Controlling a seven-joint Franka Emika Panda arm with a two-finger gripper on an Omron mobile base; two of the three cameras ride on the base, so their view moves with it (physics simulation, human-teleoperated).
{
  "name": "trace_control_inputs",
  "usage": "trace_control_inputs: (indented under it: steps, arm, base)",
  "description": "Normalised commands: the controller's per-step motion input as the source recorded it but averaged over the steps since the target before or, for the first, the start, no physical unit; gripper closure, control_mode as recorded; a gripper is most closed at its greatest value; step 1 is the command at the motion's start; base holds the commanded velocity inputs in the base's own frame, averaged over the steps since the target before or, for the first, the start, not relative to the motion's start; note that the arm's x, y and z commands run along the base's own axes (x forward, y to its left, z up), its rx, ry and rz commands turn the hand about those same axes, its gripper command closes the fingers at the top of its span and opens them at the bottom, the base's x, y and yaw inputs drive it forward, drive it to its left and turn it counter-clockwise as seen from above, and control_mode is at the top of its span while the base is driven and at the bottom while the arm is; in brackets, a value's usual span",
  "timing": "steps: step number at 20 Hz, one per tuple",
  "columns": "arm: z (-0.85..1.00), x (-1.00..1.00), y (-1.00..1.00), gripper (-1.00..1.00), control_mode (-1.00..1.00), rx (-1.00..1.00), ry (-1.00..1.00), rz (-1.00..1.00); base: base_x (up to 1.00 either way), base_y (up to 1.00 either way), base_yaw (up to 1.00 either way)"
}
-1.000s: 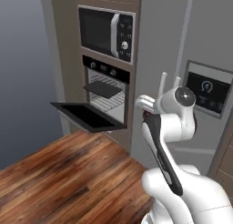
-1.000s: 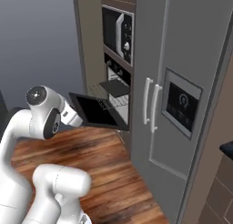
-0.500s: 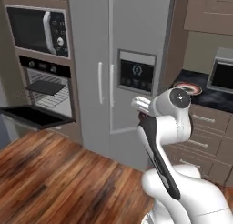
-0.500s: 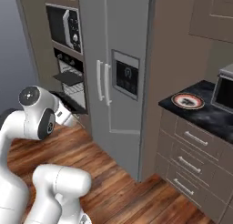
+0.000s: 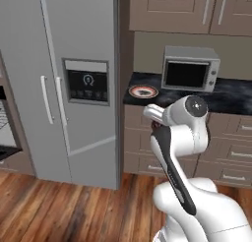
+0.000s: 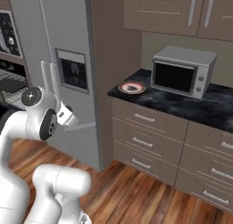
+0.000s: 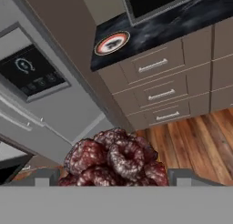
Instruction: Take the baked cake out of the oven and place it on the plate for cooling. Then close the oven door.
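Cake [image 7: 113, 159], lumpy, dark red and knobbly like clustered berries, gripped between wide-spread fingers [image 7: 43, 176] in the hand view, carried above wooden floor [image 7: 191, 141]. Arm folded, elbow high, forearm pointed toward tall brushed-steel fridge [image 5: 74, 78]. Flat taupe-brown drawer fronts with slim bar handles [image 6: 145, 136] under glossy black speckled counter [image 6: 182, 107]. Boxy silver toaster oven [image 6: 182, 70] on counter. Small round plate [image 6: 131, 87], rust-rimmed, near counter's end, well apart from cake.
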Motion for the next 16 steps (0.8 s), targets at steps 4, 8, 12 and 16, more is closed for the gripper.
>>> trace_control_inputs:
  steps: [4,8,12,16]
  arm:
    - [0.0,0.0,0.0,1.0,1.0,0.0,0.0,0.0]
    - [0.0,0.0,0.0,1.0,1.0,0.0,0.0,0.0]
    - [0.0,0.0,0.0,1.0,1.0,0.0,0.0,0.0]
    - [0.0,0.0,0.0,1.0,1.0,0.0,0.0,0.0]
  base:
    - [0.44,0.02,-0.18]
    - [0.82,0.0,-0.14]
    - [0.86,0.07,-0.13]
    - [0.82,0.11,-0.09]
